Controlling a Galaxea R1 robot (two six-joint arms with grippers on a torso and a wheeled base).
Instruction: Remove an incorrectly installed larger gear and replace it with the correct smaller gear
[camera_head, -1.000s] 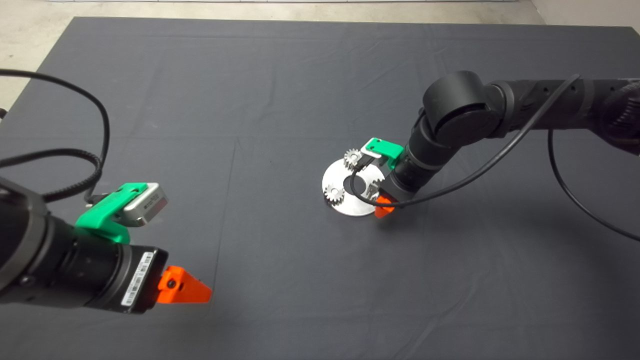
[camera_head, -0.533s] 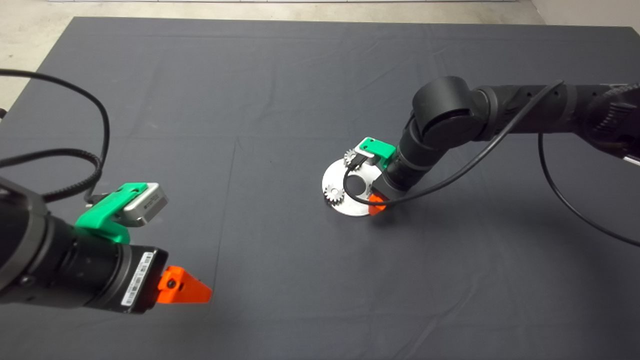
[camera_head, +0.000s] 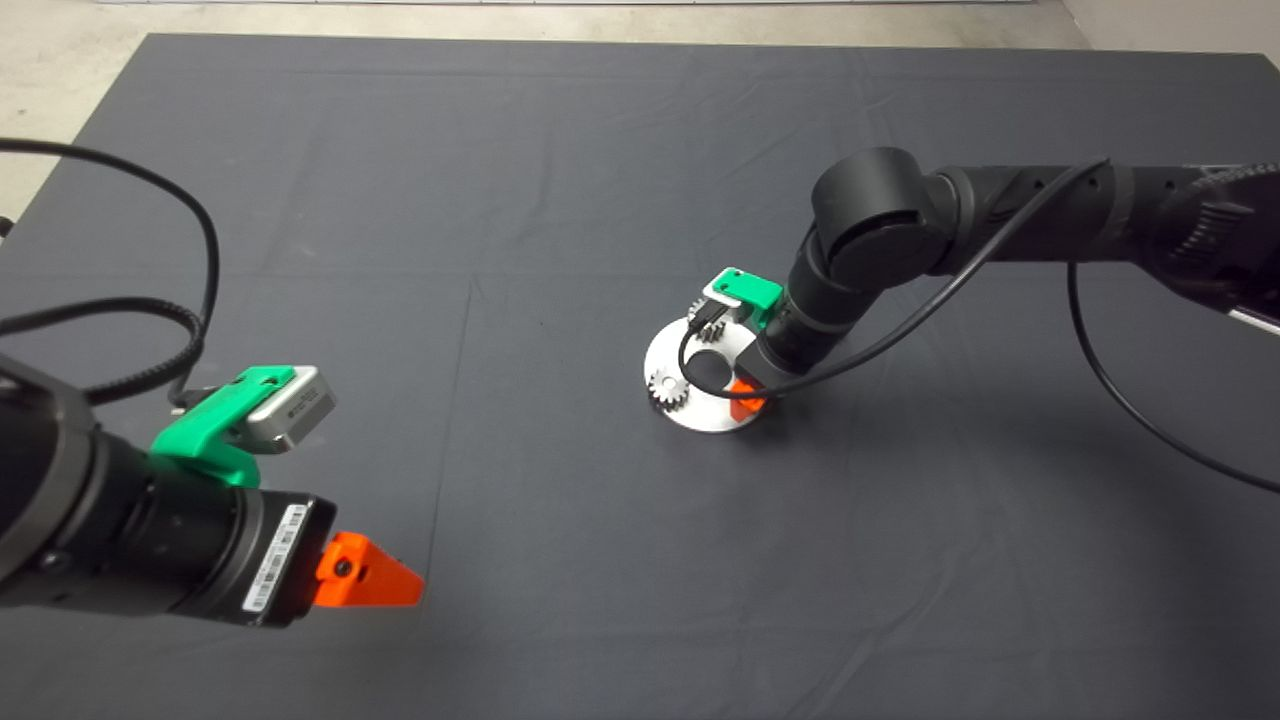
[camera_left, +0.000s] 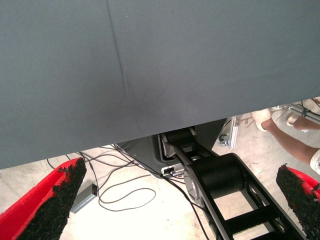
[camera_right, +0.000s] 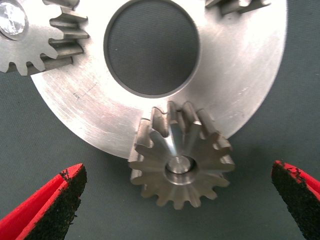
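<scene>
The larger gear (camera_right: 181, 162), bright machined steel with a cylindrical body and long straight teeth, sits on a pin at the rim of a brushed steel disc (camera_right: 240, 95) with a round centre hole; its axis stands upright off the disc, bore facing the right wrist camera. The right gripper (camera_right: 177, 210) hangs directly over it, fingers spread wide on either side, not touching. The disc lies right of centre on the counter (camera_head: 500, 150), covered by a dark creased mat. A small silver spur gear (camera_head: 667, 388) occupies the disc's left rim. The left gripper (camera_left: 170, 210) waits at the counter's near left edge, fingers spread.
</scene>
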